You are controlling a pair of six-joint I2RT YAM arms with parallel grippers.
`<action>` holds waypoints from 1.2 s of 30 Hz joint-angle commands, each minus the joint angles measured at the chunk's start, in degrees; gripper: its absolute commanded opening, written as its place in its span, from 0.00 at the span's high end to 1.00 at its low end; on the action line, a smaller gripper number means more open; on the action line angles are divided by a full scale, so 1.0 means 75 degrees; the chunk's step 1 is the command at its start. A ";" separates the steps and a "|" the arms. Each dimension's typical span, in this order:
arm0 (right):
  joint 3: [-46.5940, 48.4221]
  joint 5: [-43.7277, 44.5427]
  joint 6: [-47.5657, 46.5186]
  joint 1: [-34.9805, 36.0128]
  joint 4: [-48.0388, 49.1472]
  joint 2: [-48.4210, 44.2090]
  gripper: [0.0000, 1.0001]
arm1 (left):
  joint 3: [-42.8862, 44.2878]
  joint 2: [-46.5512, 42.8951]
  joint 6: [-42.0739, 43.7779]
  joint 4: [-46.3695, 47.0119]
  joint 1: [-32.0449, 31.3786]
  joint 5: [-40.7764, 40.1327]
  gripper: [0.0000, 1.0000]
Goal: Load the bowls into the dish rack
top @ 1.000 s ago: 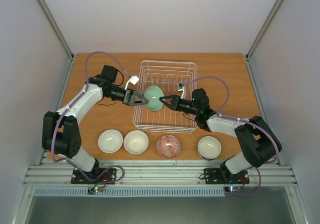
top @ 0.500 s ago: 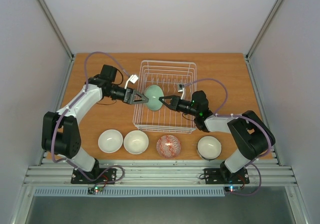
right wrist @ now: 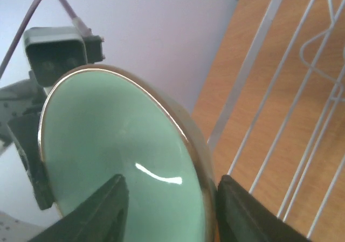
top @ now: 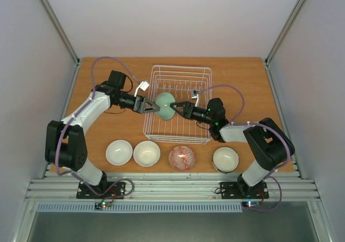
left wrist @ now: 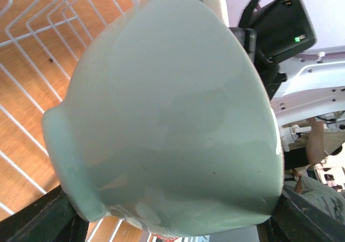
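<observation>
- Left hand [top: 153, 106] clamps the pale green ceramic bowl [top: 164, 104] foot to rim, on edge for slotting upright
- Right hand [top: 176, 109] straddles its rim; whether it pinches cannot be told
- White wire dish rack [top: 180, 66] sits beneath both hands

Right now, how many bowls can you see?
5. A green bowl at the dish rack; along the near edge: white bowl, second white bowl, red patterned bowl, third white bowl.
</observation>
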 commanded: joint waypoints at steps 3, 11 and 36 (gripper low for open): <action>0.0248 -0.0415 0.0164 0.0025 0.1234 -0.0055 0.34 | -0.0182 0.0019 0.0068 0.0404 0.0051 -0.0397 1.00; 0.0205 0.0150 -0.0688 0.0024 -0.0671 -0.0867 0.04 | -0.0228 -0.0099 -0.0132 0.0841 0.0033 -0.1018 0.99; 0.0198 0.5141 -0.3513 0.0189 -1.0554 -0.6378 0.02 | 0.4061 0.1524 0.0083 -0.0108 -0.2287 -0.8015 0.99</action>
